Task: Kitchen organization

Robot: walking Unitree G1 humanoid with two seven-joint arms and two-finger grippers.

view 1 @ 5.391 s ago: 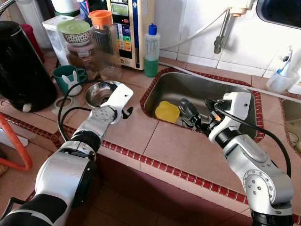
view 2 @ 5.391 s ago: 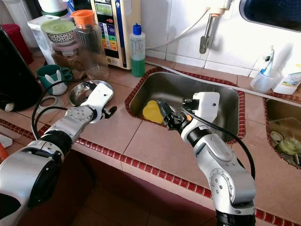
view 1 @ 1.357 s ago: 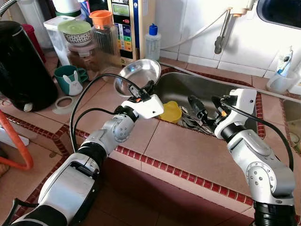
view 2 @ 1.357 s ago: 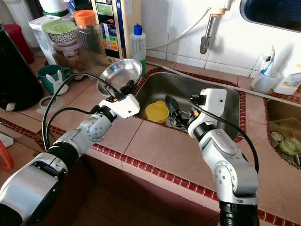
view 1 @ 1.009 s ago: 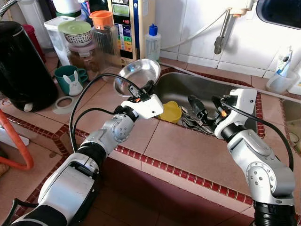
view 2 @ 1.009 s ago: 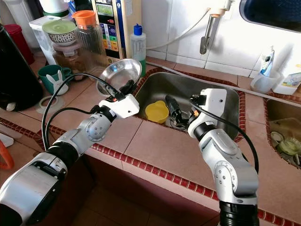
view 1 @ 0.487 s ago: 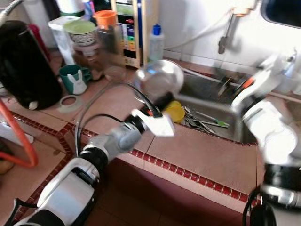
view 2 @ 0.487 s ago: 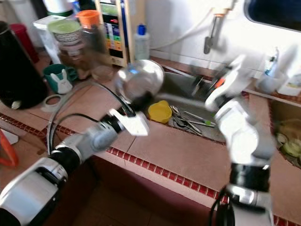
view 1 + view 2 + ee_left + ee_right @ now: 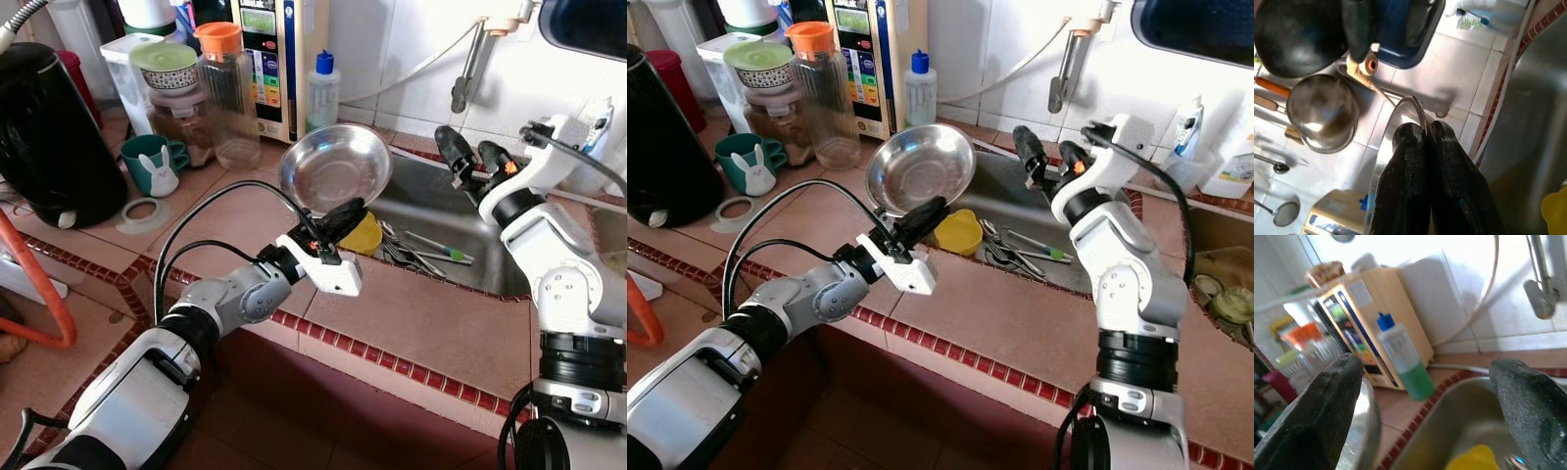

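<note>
Steel bowl [image 9: 335,168] tilts above the counter at the sink's [image 9: 460,227] near-left corner, your left gripper [image 9: 342,217] pinching its rim, while your right gripper [image 9: 468,154] hovers spread above the basin; no label reads legibly.

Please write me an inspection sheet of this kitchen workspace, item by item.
Surface: tiled counter with red trim around a steel sink.
Job's things: steel bowl held tilted over the sink's edge; yellow cup and cutlery in the sink.
Clutter: green mug, glass jar, soap bottle, black kettle.
Grippers: left gripper shut on the bowl's rim; right gripper open, raised above the sink.
Cables: black cable looping along the left arm.
Surroundings: white wall tiles, tap.
</note>
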